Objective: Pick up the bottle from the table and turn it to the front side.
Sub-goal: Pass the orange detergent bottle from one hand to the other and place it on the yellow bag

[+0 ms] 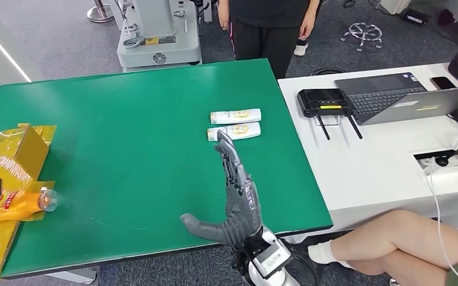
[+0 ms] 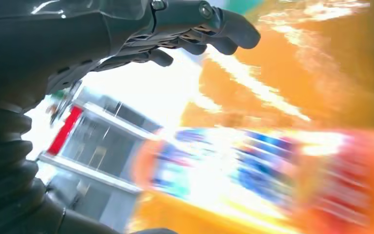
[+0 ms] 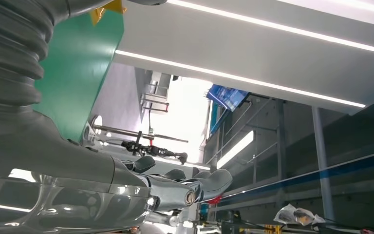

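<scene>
Bottle beyond flat, spread right hand

Robotics lab: green test table, laptop, machine base.

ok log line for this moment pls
right hand: open, over green table | white tubes: lying untouched | left hand: near orange bottle

Right hand: flat and empty above the table's near edge, fingers straight, thumb out sideways.
Left hand: fingers apart, slightly curled.
</scene>
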